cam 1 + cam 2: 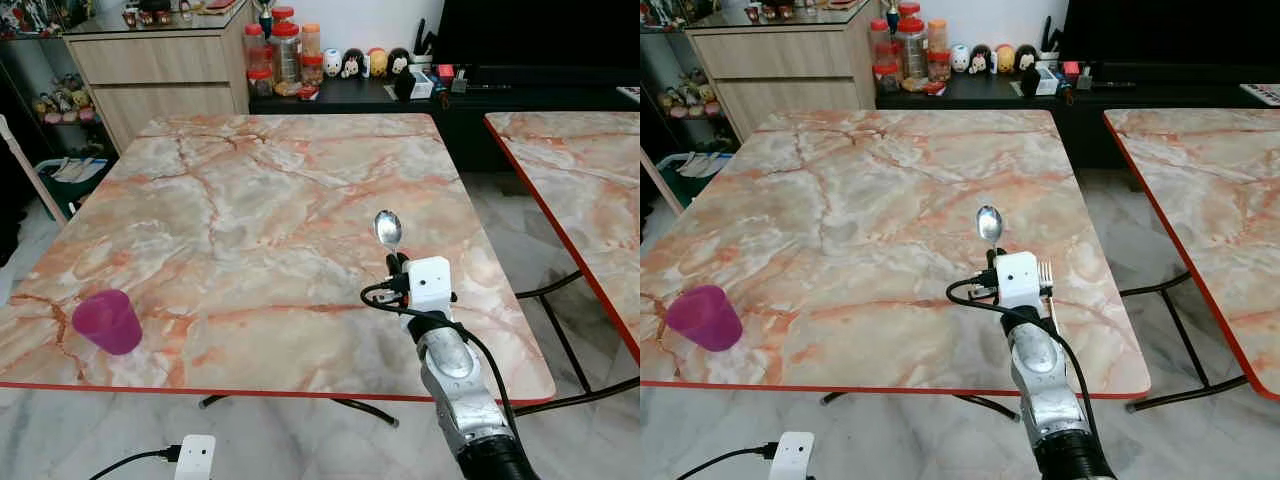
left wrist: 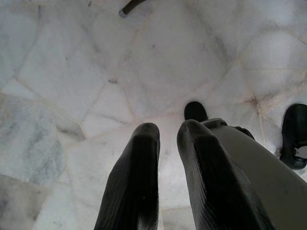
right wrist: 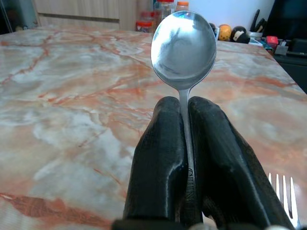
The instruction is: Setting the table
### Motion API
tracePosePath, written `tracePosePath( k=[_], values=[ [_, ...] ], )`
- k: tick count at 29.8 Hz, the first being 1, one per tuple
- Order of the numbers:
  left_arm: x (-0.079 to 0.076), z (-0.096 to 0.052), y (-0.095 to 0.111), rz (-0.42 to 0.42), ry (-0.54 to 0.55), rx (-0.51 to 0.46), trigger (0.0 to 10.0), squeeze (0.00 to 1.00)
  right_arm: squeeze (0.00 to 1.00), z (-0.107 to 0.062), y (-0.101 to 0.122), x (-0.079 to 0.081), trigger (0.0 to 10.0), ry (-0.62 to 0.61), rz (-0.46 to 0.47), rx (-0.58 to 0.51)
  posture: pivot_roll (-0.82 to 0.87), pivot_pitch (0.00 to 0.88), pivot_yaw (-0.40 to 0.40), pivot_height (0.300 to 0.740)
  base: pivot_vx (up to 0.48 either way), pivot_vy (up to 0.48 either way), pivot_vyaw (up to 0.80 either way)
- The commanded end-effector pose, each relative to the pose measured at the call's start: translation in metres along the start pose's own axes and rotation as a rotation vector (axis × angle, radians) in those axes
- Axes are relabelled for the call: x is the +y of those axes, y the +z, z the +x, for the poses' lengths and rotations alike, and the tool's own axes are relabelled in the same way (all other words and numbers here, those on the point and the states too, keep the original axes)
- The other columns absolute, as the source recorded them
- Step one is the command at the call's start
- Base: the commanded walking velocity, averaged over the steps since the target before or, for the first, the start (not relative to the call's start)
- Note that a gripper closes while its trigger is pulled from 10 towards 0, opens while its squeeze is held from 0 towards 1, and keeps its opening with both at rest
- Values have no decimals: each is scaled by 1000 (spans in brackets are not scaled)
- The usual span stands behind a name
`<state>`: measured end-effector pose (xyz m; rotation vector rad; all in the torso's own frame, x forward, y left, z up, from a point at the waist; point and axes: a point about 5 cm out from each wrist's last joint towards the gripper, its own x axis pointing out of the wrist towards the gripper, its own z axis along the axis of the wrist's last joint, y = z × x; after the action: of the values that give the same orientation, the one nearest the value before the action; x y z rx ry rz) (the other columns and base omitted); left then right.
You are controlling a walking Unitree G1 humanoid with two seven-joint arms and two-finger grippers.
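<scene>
1. We've got a square table point(image 1: 250, 200) with an orange-veined marble top and a thin red edge.
2. A second matching table point(image 1: 580, 170) stands to its right, with a gap between them.
3. The floor point(image 2: 72, 86) is pale marble-look tile.
4. Along the far wall we see a wooden drawer cabinet point(image 1: 150, 75) beside a low black unit point(image 1: 350, 95) carrying jars and small figurines.
5. The light is bright and even.

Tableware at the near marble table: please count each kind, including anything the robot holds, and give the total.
Spoon, held between the right gripper's fingers: 1
Fork, lying on the table beside that gripper: 1
Pink cup, near the table's front left corner: 1
Total: 3
</scene>
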<state>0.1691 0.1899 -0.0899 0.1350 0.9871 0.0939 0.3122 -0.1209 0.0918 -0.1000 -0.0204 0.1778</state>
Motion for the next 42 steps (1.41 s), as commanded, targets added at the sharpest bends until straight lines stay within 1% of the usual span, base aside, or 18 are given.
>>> tracePosePath(
  k=[1,7,9,16,26,42],
  values=[
    [2,0,1,17,13,-7,10000,0,0,1,7,0,10000,6,8,-43,-77,0,12,740,0,-480,0],
    [2,0,2,15,16,-6,10000,0,0,1,7,-2,10000,-8,-3,-50,-80,0,11,740,0,-480,0],
    [2,0,2,15,15,-6,10000,0,0,0,7,-3,10000,-8,-27,-61,-82,0,12,740,0,-480,0],
    [1,0,0,12,15,-4,10000,0,0,-2,9,-2,10000,-2,-36,-83,-85,0,10,740,0,-480,0],
    [2,0,0,10,17,-5,10000,0,0,-4,11,-2,10000,2,-40,-106,-86,0,11,740,0,-480,0],
    [1,0,0,13,14,-6,10000,0,0,-5,9,-1,10000,3,-40,-109,-91,0,16,740,0,-480,0]
  ],
)
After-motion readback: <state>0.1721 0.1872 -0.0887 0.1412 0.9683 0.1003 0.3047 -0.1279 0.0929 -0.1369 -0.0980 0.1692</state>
